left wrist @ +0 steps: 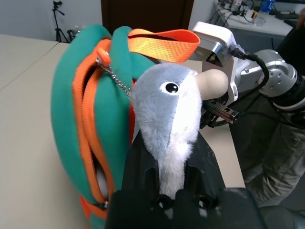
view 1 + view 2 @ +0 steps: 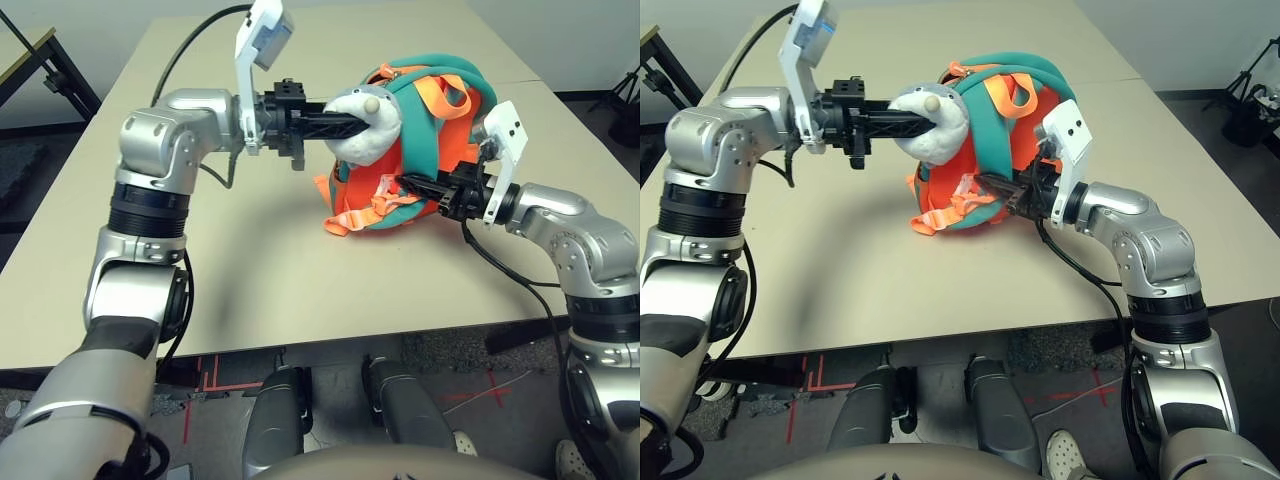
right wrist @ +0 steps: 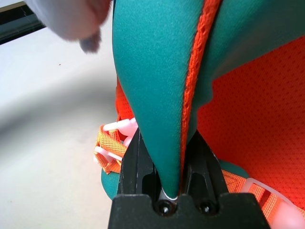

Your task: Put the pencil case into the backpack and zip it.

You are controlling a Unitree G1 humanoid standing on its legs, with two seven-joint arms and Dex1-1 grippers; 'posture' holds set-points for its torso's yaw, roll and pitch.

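The teal and orange backpack [image 2: 430, 110] stands upright in the middle of the table [image 2: 250, 270]. Its grey-white plush shark toy [image 2: 365, 125] sticks out towards my left arm. My left gripper [image 2: 350, 122] is shut on the shark. My right gripper [image 2: 408, 183] comes in from the other side, low, and is shut on a teal strap with an orange seam [image 3: 164, 95]. The orange zip [image 1: 86, 119] gapes partly open, with a sliver of white inside. The pencil case is hidden.
Bare tabletop [image 2: 300, 290] surrounds the backpack, with the near edge close to my body. A black stand [image 2: 40, 60] is off the table's far left. A tripod [image 2: 620, 90] stands beyond the right side. A person's legs [image 1: 279, 157] show past the table behind my right arm.
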